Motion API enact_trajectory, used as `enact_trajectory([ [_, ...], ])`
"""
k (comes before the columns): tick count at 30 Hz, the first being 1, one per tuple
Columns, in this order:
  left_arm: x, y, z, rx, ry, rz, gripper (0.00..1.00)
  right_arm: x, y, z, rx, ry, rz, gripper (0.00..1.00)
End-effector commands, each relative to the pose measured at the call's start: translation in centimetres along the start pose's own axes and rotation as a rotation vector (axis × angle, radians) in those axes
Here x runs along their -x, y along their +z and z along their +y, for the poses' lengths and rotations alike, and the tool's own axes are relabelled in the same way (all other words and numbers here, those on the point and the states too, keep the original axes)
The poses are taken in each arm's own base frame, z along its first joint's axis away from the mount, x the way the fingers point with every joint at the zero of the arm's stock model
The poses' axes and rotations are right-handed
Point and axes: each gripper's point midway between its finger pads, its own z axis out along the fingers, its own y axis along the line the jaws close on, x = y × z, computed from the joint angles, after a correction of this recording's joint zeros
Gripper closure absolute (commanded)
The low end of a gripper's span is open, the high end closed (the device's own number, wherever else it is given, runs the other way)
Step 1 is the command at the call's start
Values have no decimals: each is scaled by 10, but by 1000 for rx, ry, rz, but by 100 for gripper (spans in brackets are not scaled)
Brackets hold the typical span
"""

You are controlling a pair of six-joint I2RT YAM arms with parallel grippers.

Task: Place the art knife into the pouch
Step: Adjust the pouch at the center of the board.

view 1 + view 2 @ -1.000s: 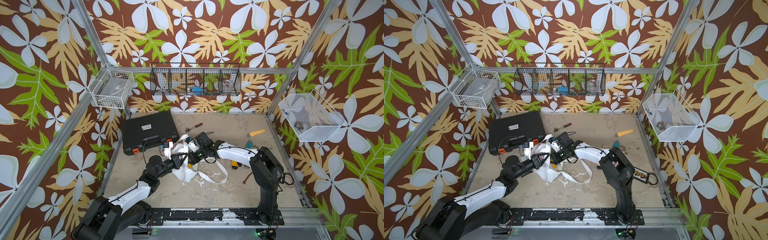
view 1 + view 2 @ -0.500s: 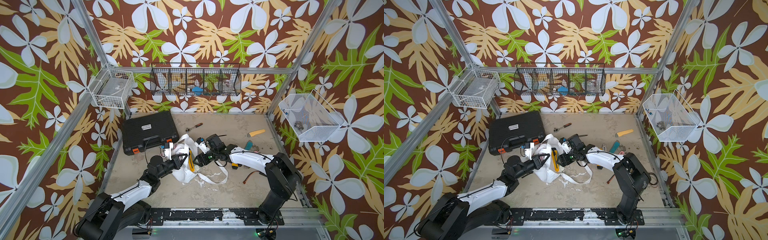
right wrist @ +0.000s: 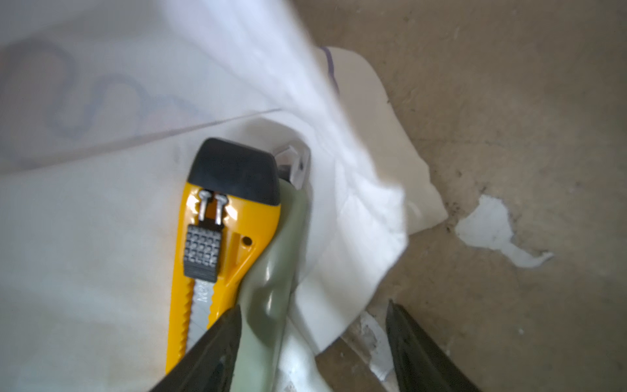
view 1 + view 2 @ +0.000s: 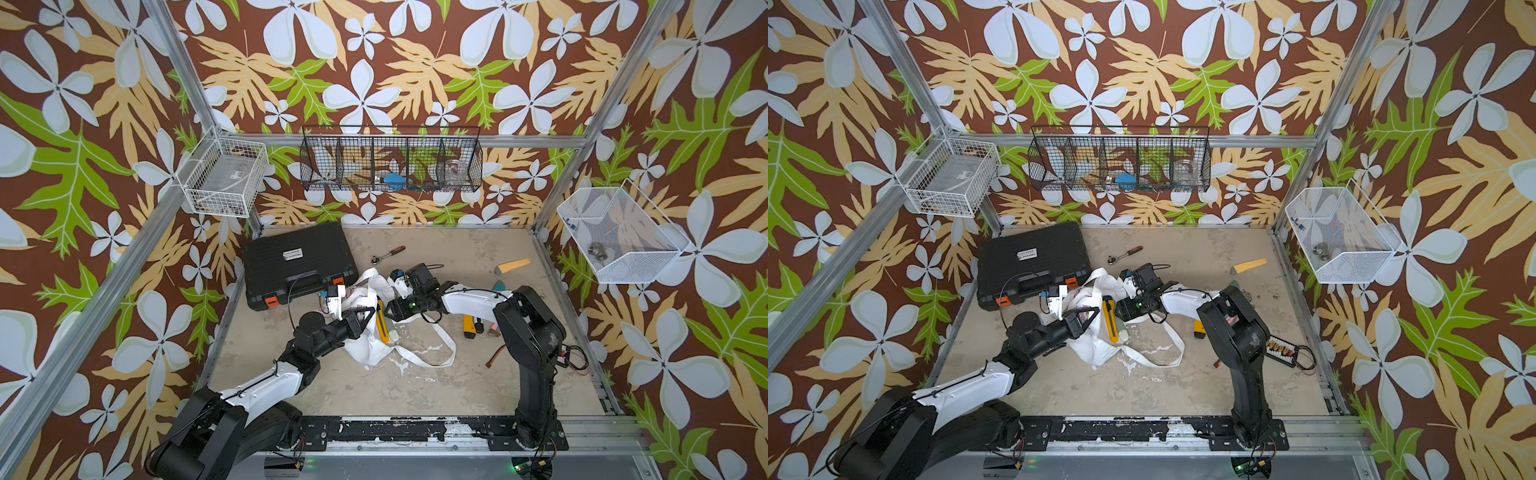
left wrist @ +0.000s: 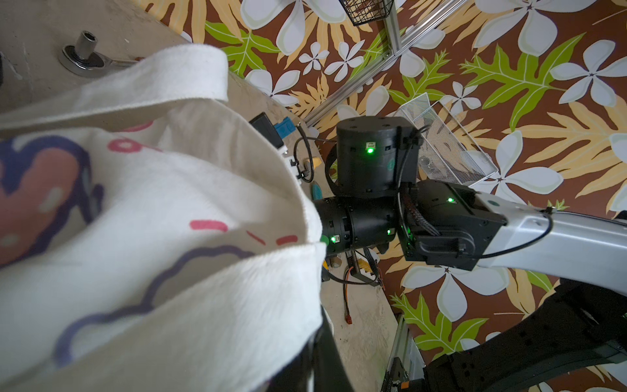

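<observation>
The pouch (image 4: pixel 370 345) (image 4: pixel 1096 345) is a white canvas tote lying crumpled mid-table, its straps trailing toward the front. My left gripper (image 4: pixel 365 316) is shut on the pouch's rim and holds that edge up; the printed cloth (image 5: pixel 169 203) fills the left wrist view and hides the fingertips. The art knife (image 4: pixel 383 322) (image 4: pixel 1110 320), yellow with a black tip, lies on the white fabric (image 3: pixel 84 237) at the pouch's mouth, beside a pale green tool (image 3: pixel 288 230). My right gripper (image 3: pixel 314 305) (image 4: pixel 390 311) is open just to the right of the art knife (image 3: pixel 217 244), straddling the green tool's end, gripping nothing.
A black tool case (image 4: pixel 299 262) sits at the back left. A ratchet wrench (image 4: pixel 388 254) and a yellow-handled tool (image 4: pixel 513 266) lie near the back. Small tools (image 4: pixel 468 324) and a cable (image 4: pixel 494 357) lie by the right arm. Wire baskets (image 4: pixel 390 164) hang on the walls.
My right gripper has drawn back from the pouch's mouth toward the right, uncovering the art knife on the fabric. The left gripper has kept its hold on the rim.
</observation>
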Motion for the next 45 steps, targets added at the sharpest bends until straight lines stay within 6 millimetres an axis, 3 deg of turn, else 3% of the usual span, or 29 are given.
enact_trajectory([
  [1,4,0,-2,-1,19,-12,100,-2,3,15,125,37,-18,41],
  [5,5,0,-3,-3,19,-13,100,-5,-1,30,219,55,-43,88],
  [6,5,0,-3,-5,18,-14,100,-2,-4,35,242,56,-56,95],
  [9,5,1,-3,-6,18,-15,100,3,-10,42,273,52,-77,100],
  [16,6,0,-2,-1,19,-17,100,11,-34,52,274,37,-99,100],
  [23,14,4,-8,-3,8,-30,100,19,-86,66,222,46,-112,100],
  [31,34,9,-29,-48,15,-59,100,54,-162,102,243,0,-234,100],
  [36,58,11,-56,-91,34,-87,100,94,-210,121,232,-49,-336,100],
  [39,84,10,-82,-104,78,-121,100,118,-241,130,216,-75,-414,100],
  [45,132,-2,-143,-154,146,-182,100,143,-275,127,175,-89,-461,100],
])
